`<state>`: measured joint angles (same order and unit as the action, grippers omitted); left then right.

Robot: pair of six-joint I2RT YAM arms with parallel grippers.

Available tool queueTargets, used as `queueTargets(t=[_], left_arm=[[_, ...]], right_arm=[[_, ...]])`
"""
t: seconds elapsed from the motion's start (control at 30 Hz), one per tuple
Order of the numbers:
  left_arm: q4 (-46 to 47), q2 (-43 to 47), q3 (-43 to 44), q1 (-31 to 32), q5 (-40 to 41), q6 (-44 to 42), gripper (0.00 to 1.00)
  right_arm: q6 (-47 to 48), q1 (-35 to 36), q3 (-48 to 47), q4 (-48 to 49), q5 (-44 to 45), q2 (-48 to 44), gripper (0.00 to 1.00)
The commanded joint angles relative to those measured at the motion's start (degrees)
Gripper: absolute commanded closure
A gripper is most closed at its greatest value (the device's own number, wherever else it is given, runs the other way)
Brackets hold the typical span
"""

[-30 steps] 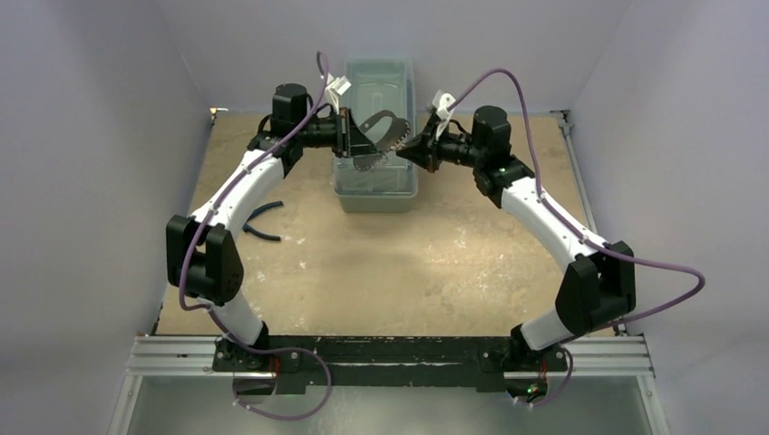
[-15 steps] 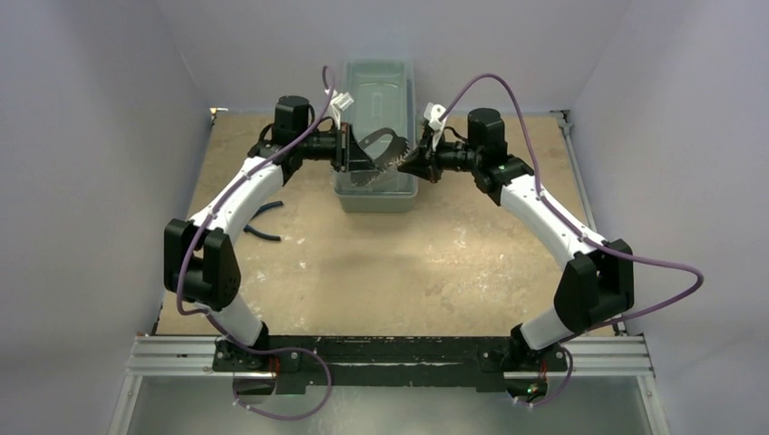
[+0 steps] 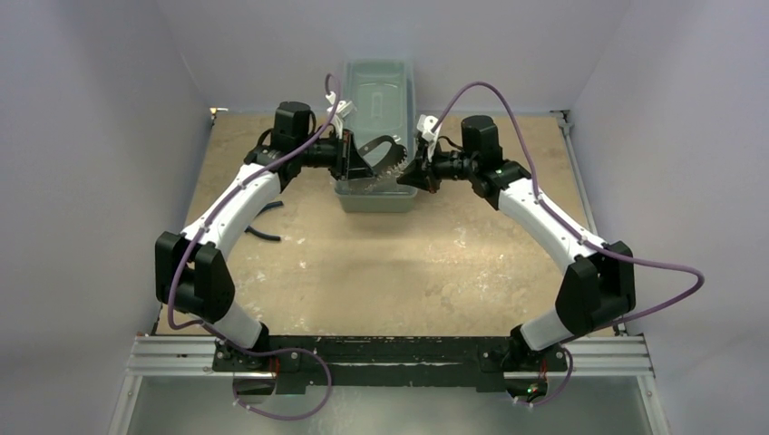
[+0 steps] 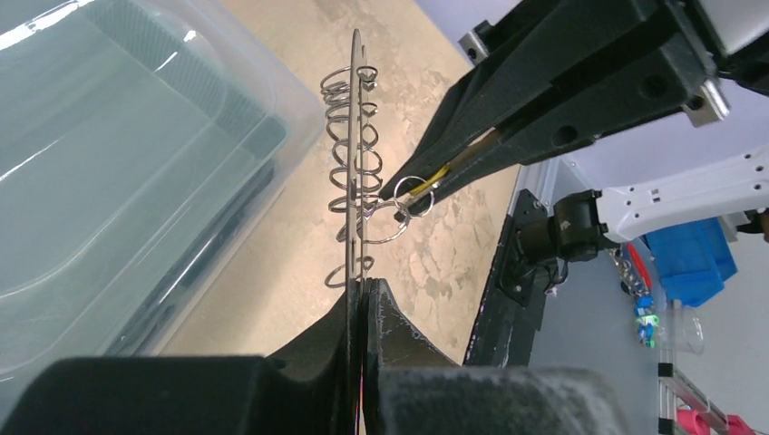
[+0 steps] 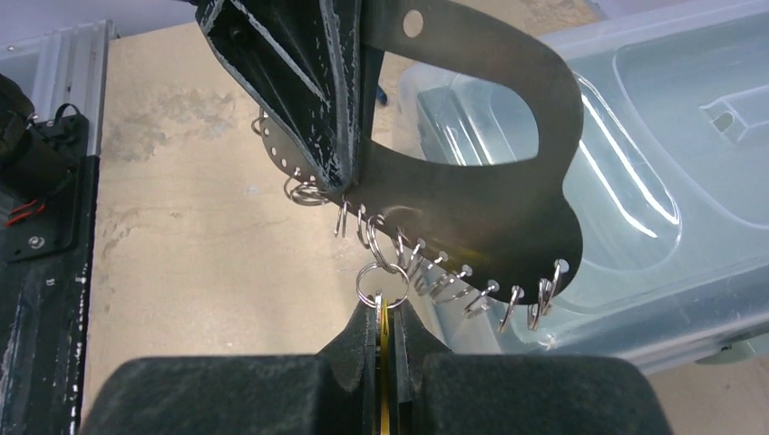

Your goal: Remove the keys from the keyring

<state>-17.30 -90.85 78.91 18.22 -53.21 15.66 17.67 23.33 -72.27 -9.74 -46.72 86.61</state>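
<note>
The keyring (image 3: 385, 152) is a flat dark metal plate with a cut-out and several small split rings along its lower edge (image 5: 490, 195). It hangs over the front of the bin. My left gripper (image 4: 365, 283) is shut on the plate's left end, which shows edge-on in the left wrist view (image 4: 356, 136). My right gripper (image 5: 387, 304) is shut on the yellow-headed key (image 5: 384, 315), with a thin silvery piece beside it. A small ring (image 5: 381, 281) links that key to a ring on the plate. The other silvery keys are not visible.
A clear plastic bin (image 3: 376, 91) stands at the back centre, under the plate. Blue-handled pliers (image 3: 263, 222) lie on the tan table (image 3: 408, 272) beside the left arm. The metal rail with the arm bases runs along the near edge.
Both grippers have moved a little closer to the near side of the bin, carrying the plate and key with them. Both grips are unchanged.
</note>
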Motion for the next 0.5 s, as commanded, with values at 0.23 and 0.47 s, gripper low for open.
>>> queueTargets(t=[0.23,0.47], left_arm=[[-1.1,2.6,2.3,0.9,7.7,0.2,1.0],[3.0,-0.9,4.4,0.9,8.2,4.5,1.0]], right_arm=[[-1.6,2.0,0.0,0.9,3.7,-4.0,1.0],[-7.0,1.9,-1.0,7.5,6.7,-3.4,1.0]])
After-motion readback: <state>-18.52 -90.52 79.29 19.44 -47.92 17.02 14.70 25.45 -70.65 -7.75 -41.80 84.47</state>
